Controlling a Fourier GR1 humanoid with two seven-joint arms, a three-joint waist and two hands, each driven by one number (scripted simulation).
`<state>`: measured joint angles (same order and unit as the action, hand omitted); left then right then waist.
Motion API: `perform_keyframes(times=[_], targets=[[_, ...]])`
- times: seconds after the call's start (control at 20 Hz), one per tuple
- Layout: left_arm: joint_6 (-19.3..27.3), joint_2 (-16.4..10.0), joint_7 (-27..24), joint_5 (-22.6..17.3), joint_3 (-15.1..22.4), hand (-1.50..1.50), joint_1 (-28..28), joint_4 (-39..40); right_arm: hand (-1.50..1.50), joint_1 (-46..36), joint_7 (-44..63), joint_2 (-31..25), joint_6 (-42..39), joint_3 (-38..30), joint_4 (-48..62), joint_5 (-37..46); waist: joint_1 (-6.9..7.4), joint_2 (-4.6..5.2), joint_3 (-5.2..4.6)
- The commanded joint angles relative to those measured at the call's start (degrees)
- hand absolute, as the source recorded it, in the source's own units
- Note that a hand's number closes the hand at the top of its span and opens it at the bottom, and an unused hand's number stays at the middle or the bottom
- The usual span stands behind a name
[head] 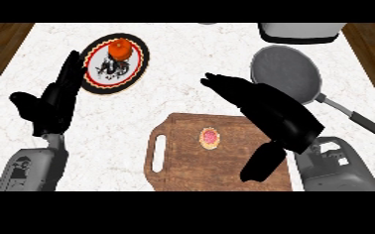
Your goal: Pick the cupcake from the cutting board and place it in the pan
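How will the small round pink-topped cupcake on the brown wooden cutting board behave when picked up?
The small round pink-topped cupcake looks tiny against the brown wooden cutting board, so probably light. Its pink top may be frosting, likely soft and smearable. Seen top-down it sits upright, so rolling seems unlikely, though a sideways push could tip it.

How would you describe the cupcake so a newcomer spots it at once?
Low in the view lies a wooden cutting board. The cupcake sits on it: small, round, red-topped with a pale rim, unlike the bigger orange on the plate.
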<state>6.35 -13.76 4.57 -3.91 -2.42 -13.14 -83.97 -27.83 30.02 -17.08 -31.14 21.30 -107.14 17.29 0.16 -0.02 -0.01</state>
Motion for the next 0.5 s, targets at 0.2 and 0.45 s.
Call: perform_keyframes(times=[0.2, 0.45], targets=[[-0.31, -0.07, 2.78, 0.78, -1.34, 0.00, -1.43, -1.49, -1.50, -0.60, -1.48, 2.74, -4.42, -0.77, 7.13, 4.45, 0.03, -0.01, 0.01], [-3.29, -1.33, 3.96, -0.65, -3.08, 0.00, 0.42, -3.75, -1.50, 1.66, -4.33, 5.35, -5.65, -0.62, 8.01, 6.59, 0.03, -0.01, 0.01]])
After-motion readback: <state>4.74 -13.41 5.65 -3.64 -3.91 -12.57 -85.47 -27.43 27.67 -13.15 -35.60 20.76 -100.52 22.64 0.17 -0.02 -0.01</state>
